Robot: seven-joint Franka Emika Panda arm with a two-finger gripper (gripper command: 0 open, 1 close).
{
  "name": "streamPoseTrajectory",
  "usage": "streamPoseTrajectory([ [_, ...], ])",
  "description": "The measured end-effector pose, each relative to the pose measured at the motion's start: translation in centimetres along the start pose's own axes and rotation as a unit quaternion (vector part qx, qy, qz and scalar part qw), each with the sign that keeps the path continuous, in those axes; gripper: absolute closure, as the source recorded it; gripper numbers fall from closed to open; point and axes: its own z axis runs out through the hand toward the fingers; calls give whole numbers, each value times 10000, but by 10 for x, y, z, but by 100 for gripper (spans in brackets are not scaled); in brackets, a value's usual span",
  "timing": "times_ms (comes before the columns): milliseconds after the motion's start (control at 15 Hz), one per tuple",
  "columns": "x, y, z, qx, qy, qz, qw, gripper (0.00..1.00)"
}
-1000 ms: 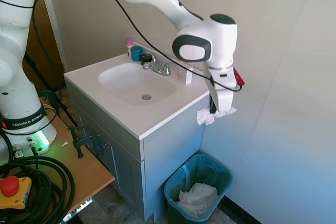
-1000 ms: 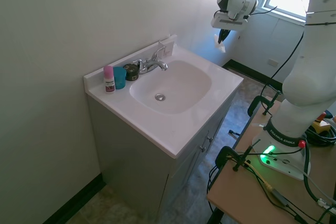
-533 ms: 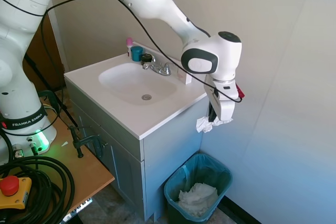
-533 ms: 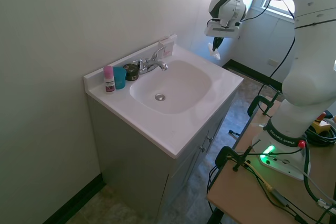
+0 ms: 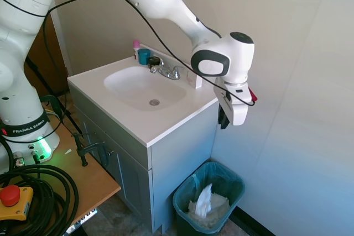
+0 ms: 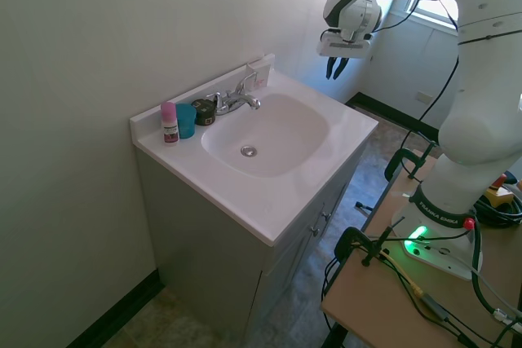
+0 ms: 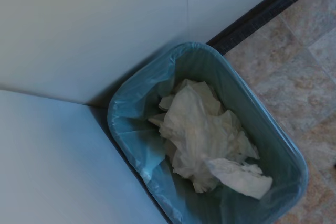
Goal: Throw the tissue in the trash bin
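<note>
You have, near the upper middle of the first exterior view, a pink-capped bottle (image 5: 135,45) and a teal cup (image 5: 144,56) at the back of the white counter (image 5: 166,125), with a dark jar (image 5: 154,61) and the chrome faucet (image 5: 166,71) just beside them. A small white box (image 5: 197,80) stands against the wall at the counter's right rear corner. The basin (image 5: 145,88) sits in the middle of the counter.

Past the counter's right edge your end effector (image 5: 223,119) hangs in the air, pointing down. In the second exterior view the end effector (image 6: 336,67) shows its two dark fingers (image 6: 329,68) spread apart with a clear gap between them; they hold nothing and touch nothing.

Below it, on the floor between the cabinet and the wall, stands the trash bin (image 5: 235,183) with its blue-green liner. The tissue (image 5: 203,199) is inside the bin, standing up as a pale strip over the heap of crumpled paper (image 5: 218,205). The wrist view looks straight down into the trash bin (image 7: 131,114), where the heap of crumpled paper (image 7: 199,129) fills the bottom; there you cannot tell the tissue from the rest
</note>
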Motion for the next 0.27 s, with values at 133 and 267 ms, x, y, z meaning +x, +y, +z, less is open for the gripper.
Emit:
streamPoseTrajectory([
  [133, -7, -1, -22, 168, 89, -82, 9998, 0],
  [267, -15, 7, -64, 442, 210, -113, 9987, 0],
])
